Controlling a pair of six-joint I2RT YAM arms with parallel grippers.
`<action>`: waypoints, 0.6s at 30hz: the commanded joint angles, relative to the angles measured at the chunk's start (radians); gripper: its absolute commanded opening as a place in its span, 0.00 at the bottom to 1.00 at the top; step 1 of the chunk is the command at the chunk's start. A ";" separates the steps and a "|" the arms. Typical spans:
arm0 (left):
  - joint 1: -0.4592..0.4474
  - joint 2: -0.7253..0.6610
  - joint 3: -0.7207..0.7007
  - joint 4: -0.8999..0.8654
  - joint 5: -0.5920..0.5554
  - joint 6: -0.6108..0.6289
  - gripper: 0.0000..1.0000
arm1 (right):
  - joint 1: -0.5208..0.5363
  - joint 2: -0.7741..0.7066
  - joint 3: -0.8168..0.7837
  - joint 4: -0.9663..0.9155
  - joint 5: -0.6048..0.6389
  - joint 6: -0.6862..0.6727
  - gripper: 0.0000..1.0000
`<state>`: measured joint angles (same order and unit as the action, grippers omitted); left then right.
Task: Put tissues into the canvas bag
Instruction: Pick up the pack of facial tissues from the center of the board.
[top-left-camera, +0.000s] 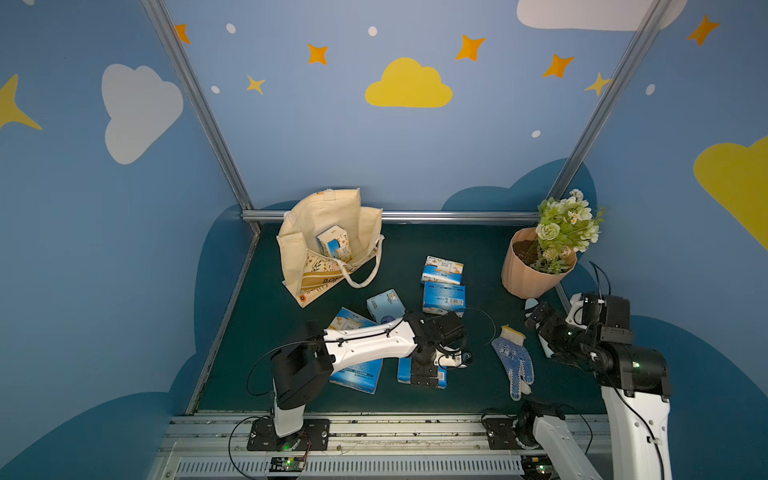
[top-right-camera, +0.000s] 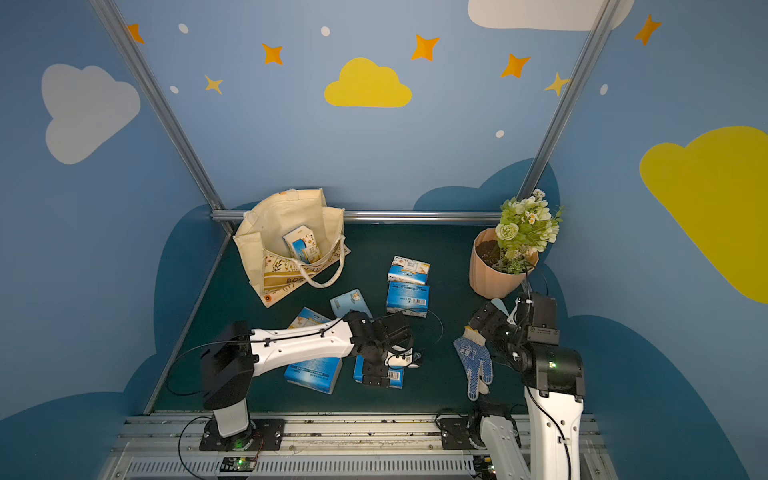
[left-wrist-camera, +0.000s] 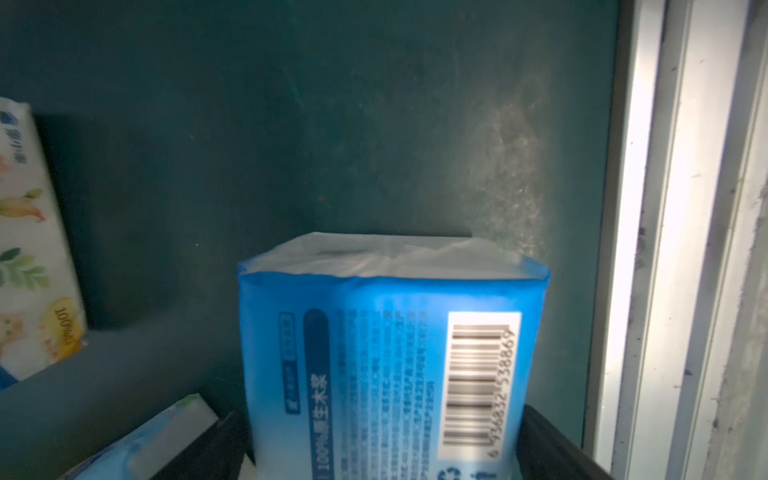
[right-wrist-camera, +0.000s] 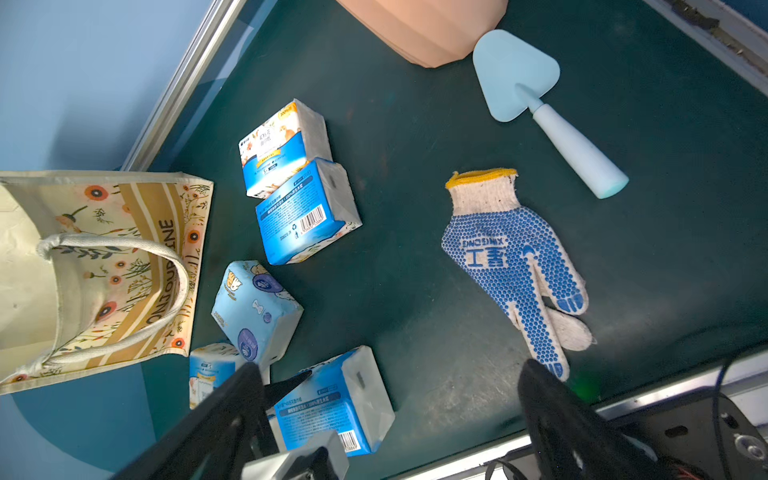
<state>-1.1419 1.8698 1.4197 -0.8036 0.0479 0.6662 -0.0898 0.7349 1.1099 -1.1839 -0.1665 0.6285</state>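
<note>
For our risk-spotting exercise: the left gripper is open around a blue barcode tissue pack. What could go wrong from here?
1. The left gripper straddles the barcode pack, jaws open; the soft wrapper may squash and slip on closing.
2. A neighbouring pack lies close beside one finger and might get nudged or pinched.
3. The canvas bag slumps, its handle hanging over the front; a dropped pack could catch there.

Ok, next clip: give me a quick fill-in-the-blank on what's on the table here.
1. The canvas bag holds ____ tissue pack.
2. The open left pincer straddles a blue pack printed with a ____.
3. The dotted glove has a ____ cuff edge.
Missing: one; barcode; yellow.
</note>
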 joint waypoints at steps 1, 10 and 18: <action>0.001 0.057 0.047 -0.089 0.034 0.032 1.00 | -0.023 -0.004 -0.030 0.027 -0.072 -0.015 0.97; -0.001 0.113 0.043 -0.070 0.082 -0.002 0.96 | -0.059 -0.011 -0.022 0.020 -0.082 -0.040 0.97; -0.002 0.065 0.030 -0.033 0.057 -0.030 0.65 | -0.073 -0.016 -0.028 0.030 -0.096 -0.047 0.97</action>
<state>-1.1412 1.9739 1.4540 -0.8402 0.1001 0.6472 -0.1570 0.7246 1.0805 -1.1667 -0.2466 0.5964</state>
